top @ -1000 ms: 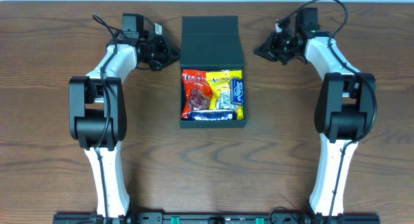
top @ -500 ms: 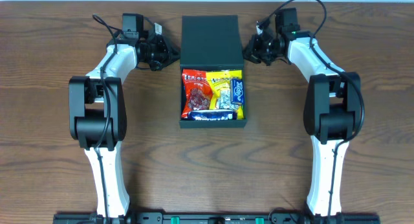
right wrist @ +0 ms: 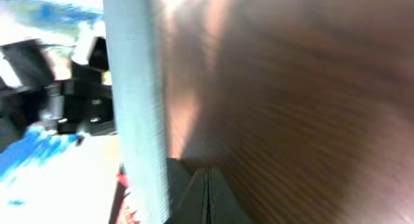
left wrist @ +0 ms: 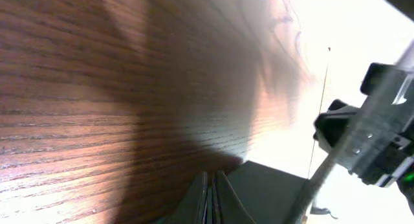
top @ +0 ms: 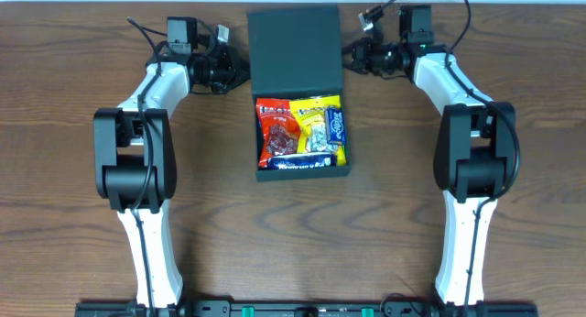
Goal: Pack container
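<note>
At the middle of the surface's far edge, the container [top: 301, 174] is likely light, stiff card — take its hinged lid [top: 295, 42] by the side edges, where left gripper [top: 238, 73] and right gripper [top: 352, 57] sit, fingers pressed together.

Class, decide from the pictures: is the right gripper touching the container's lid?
Cannot tell. Overhead, the right gripper sits at the edge of the container's lid with no clear gap; the right wrist view is too blurred to show contact.
</note>
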Motion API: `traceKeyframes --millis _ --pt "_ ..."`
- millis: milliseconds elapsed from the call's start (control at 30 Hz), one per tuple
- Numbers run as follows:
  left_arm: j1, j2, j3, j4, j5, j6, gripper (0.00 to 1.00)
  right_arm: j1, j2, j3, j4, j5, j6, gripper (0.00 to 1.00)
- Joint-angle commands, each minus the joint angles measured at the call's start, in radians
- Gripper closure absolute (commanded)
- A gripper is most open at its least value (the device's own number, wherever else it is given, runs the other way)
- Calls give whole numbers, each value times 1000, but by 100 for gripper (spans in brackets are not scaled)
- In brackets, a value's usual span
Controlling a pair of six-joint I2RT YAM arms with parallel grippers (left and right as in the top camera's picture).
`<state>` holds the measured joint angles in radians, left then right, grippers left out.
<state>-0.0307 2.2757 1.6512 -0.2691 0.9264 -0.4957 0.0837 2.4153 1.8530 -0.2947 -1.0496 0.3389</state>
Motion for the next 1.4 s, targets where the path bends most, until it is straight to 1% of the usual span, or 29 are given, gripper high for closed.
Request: traceKeyframes --millis 0,133,233,333,467,567,700,900,1067,1133,1233,1367 --pt "-6 -85 2 -5 38 90 94 6 -17 15 15 -159 -35 99" --pt "-6 -167 2 -28 17 162 94 13 -57 15 4 -159 -66 98" --pt "-6 -229 2 -71 5 235 94 26 -100 15 -72 -156 -150 99" --pt "-6 -291 2 -145 -10 330 94 40 -153 15 -245 -82 -301 99" --pt "-6 -360 2 -275 -90 461 94 69 -224 15 -499 121 -502 99" --pt "-6 -394 2 -364 -156 532 94 84 -262 15 -620 249 -576 99" --pt "-6 -410 2 -431 -229 553 94 83 -281 15 -671 322 -579 99" --pt "-14 -412 2 -485 -232 574 94 65 -283 15 -694 321 -560 99" --pt "-24 -412 2 -533 -275 582 94 53 -283 15 -699 332 -545 99" --pt "-24 -413 2 -548 -275 577 94 40 -283 15 -687 356 -514 99" --pt "-24 -421 2 -575 -276 576 94 25 -284 15 -663 358 -510 99" --pt "-24 -454 2 -602 -276 515 94 21 -288 15 -571 358 -507 99"
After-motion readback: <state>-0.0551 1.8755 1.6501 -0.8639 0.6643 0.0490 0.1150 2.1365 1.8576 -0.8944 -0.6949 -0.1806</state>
